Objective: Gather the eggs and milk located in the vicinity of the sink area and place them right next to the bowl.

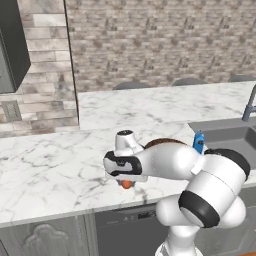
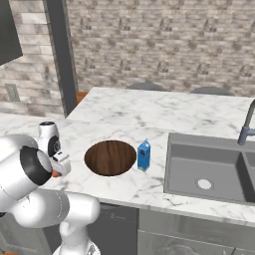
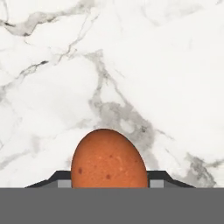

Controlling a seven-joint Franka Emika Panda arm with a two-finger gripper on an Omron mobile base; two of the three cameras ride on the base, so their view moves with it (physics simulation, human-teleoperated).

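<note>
1. Counter: white marble; grey sink recessed at its right.
2. Bowl: dark wood, on the counter left of the sink.
3. Milk: blue carton, upright, just beside the bowl's right rim.
4. Egg: orange-brown, speckled, clamped between the fingers above bare marble, left of the bowl.

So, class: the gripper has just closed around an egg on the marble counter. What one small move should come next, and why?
Probably a short lift straight up. The gripper is shut on the egg, which sits low over the marble counter. The bowl lies off to one side with the milk already beside it, so raising the egg clear of the counter first seems wise before carrying it over.
</note>
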